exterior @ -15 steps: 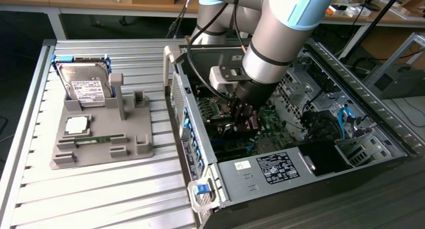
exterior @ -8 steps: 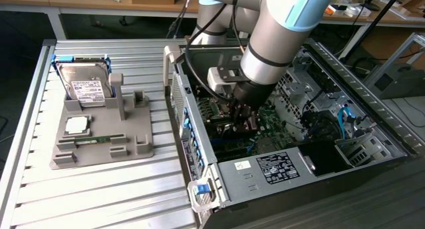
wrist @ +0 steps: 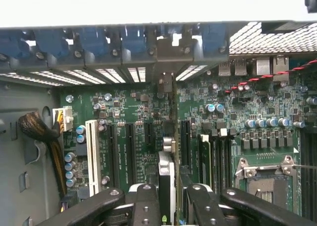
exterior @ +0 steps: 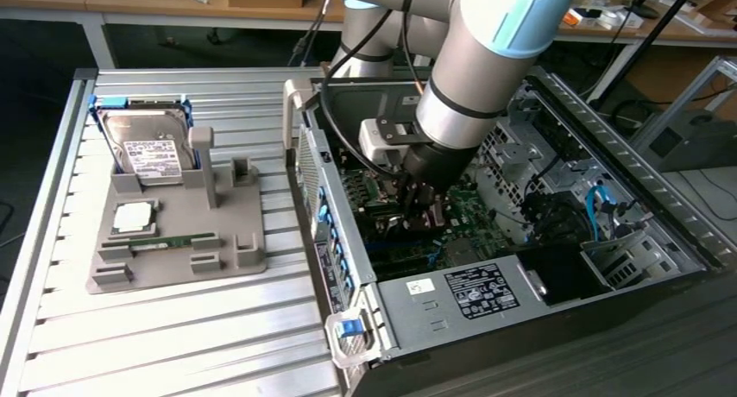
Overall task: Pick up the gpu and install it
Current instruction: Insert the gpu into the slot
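Note:
The gpu shows edge-on in the wrist view, standing upright over the green motherboard between the black expansion slots. Its metal end bracket reaches up to the case's rear slot openings. My gripper is shut on the card, one black finger on each side. In the exterior view my gripper is low inside the open computer case, over the motherboard, and the card is mostly hidden under it.
Left of the case, a grey fixture holds a silver hard drive, a processor chip and a green RAM stick. Inside the case are a white slot, a processor socket, cables and a labelled power supply.

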`<state>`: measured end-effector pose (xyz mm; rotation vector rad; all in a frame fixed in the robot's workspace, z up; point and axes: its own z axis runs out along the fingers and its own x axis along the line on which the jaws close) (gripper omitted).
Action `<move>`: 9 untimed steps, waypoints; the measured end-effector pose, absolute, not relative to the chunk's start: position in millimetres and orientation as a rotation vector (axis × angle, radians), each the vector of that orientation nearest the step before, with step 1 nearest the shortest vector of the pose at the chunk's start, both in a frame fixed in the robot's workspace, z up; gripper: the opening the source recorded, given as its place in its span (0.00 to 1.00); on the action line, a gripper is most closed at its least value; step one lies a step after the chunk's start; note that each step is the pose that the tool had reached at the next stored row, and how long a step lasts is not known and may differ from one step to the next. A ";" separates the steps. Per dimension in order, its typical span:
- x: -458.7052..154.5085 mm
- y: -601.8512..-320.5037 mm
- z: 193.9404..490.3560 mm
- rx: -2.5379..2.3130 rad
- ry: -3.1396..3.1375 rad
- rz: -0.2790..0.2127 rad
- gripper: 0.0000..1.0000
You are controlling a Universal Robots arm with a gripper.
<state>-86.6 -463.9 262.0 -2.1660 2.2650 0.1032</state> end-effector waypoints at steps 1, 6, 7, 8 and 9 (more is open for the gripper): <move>-86.7 -463.9 262.1 -2.166 2.265 0.103 0.27; -86.7 -463.9 262.1 -2.166 2.265 0.103 0.27; -86.7 -463.9 262.1 -2.166 2.265 0.103 0.27; -86.7 -463.9 262.1 -2.167 2.266 0.101 0.27; -86.7 -463.9 262.4 -2.168 2.267 0.099 0.27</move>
